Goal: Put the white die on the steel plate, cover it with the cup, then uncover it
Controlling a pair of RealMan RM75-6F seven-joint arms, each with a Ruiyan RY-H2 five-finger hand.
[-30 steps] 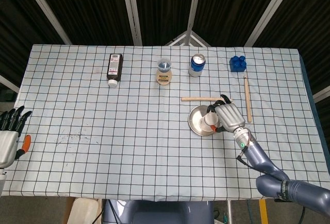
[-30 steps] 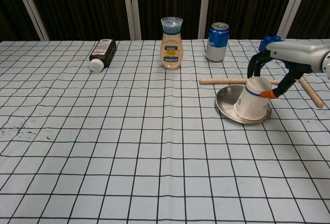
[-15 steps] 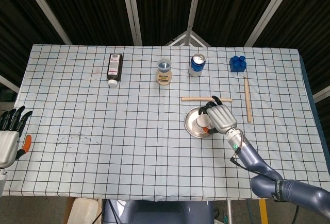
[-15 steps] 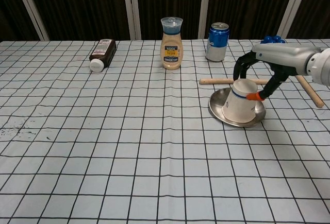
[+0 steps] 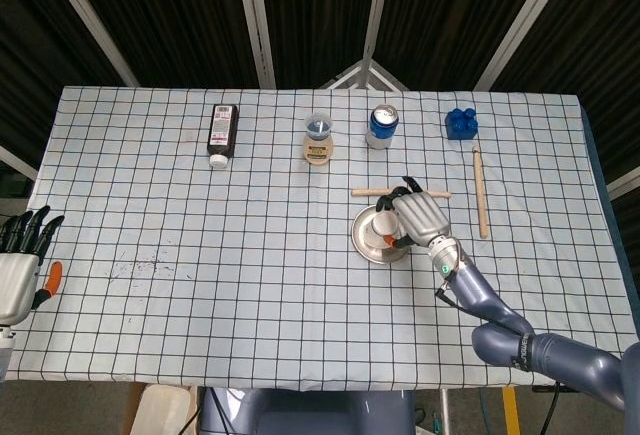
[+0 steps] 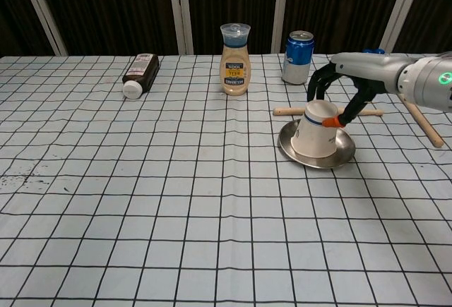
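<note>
right hand (image 6: 344,95) grips inverted cup (image 6: 314,130) on steel plate (image 6: 316,154) | left hand (image 5: 20,260) spread, head view only

Cups: one, white cup (image 6: 313,132), inverted under the right hand (image 5: 421,215). Steel plates: one, steel plate (image 6: 286,145) beneath it. Wooden sticks: two, stick (image 5: 369,192) just behind the hand, stick (image 5: 480,192) to its right. Cans: one, can (image 6: 297,57). Sauce bottles: one, sauce bottle (image 6: 235,58). Dark bottles: one, lying dark bottle (image 6: 139,74). Blue blocks: one, blue block (image 5: 460,122). Hands: two; left hand (image 5: 20,260) far left.
</note>
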